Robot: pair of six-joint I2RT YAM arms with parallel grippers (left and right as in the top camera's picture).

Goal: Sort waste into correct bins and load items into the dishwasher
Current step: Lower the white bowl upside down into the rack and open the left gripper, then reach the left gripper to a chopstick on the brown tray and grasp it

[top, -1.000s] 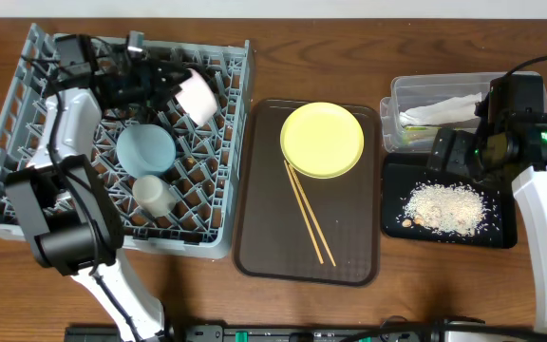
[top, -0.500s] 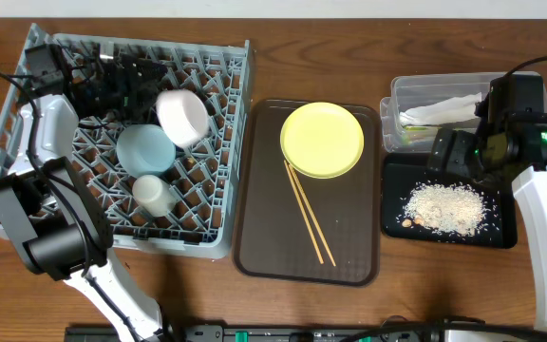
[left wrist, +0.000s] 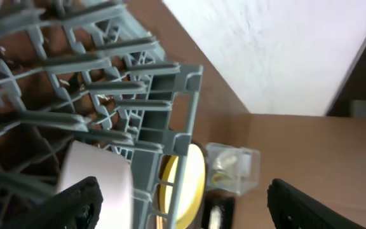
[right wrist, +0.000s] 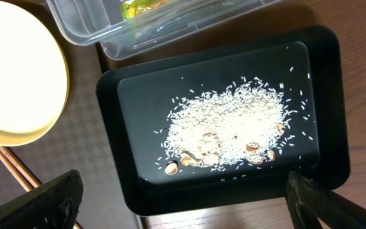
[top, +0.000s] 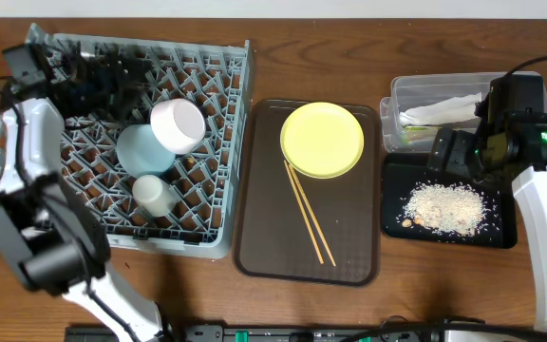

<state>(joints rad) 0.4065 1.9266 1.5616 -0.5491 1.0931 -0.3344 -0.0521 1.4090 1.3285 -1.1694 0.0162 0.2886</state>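
Note:
The grey dishwasher rack holds a white bowl leaning on a light blue bowl, with a cream cup in front. My left gripper hovers open over the rack's back left, apart from the white bowl; its fingers hold nothing. The yellow plate and chopsticks lie on the brown tray. The clear tub holds the napkin and wrapper. Rice crumbs lie in the black tray. My right gripper hangs open above that tray's far edge.
The rack's upright pegs stand below my left gripper. The brown tray sits between the rack and the two bins. Bare wooden table runs along the front. The right arm's body stands at the right edge.
My left gripper opened, let go of the white bowl and drew back to the left. The bowl settled in the rack against the blue bowl. The right arm has not moved.

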